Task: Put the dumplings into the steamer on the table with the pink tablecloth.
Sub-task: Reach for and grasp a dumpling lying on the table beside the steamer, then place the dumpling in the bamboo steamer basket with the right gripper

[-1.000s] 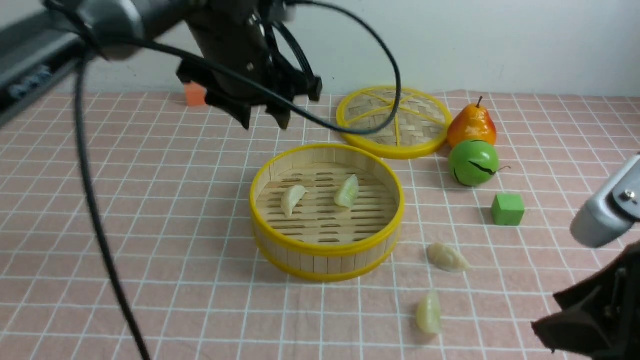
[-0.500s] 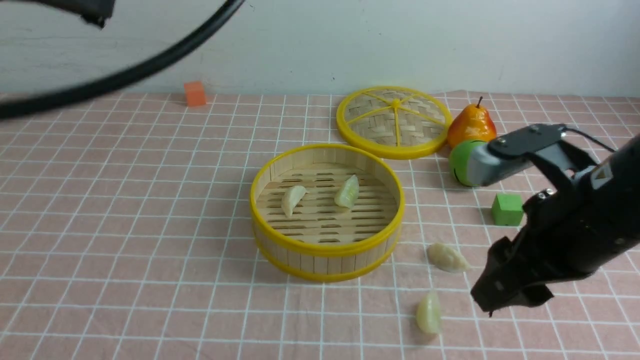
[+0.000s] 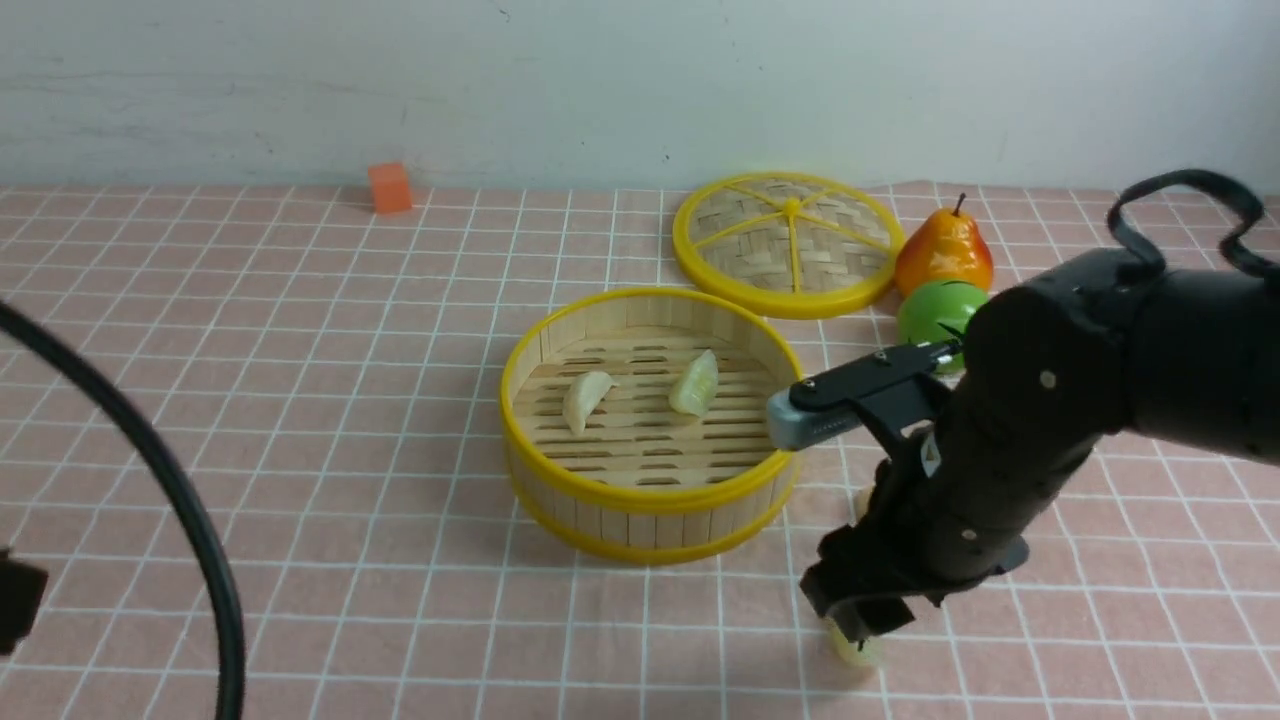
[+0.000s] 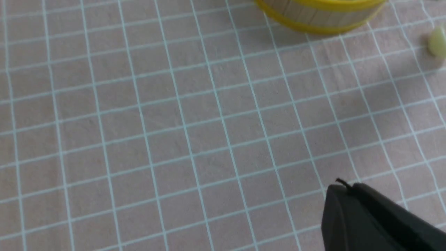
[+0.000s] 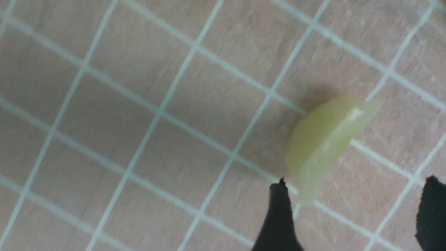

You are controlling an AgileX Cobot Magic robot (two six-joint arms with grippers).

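Two dumplings [image 3: 588,400] lie in the steamer [image 3: 650,497]. My right gripper [image 5: 356,195], jaws spread, hangs over a third dumpling [image 5: 324,146] on the cloth [image 5: 139,104] nearby. Next I should lower, straddle it, and pinch gently.

The right arm [image 3: 1050,420] hides most of one dumpling [image 3: 858,655].

The round bamboo-slat steamer with yellow rims [image 3: 650,495] stands upright on the pink white-gridded tablecloth [image 3: 300,400]. A cream crescent dumpling [image 3: 587,398] and a greenish dumpling [image 3: 694,385] lie apart on its slatted floor. A translucent yellow-green dumpling [image 5: 324,143] lies on the cloth near the steamer's front right.
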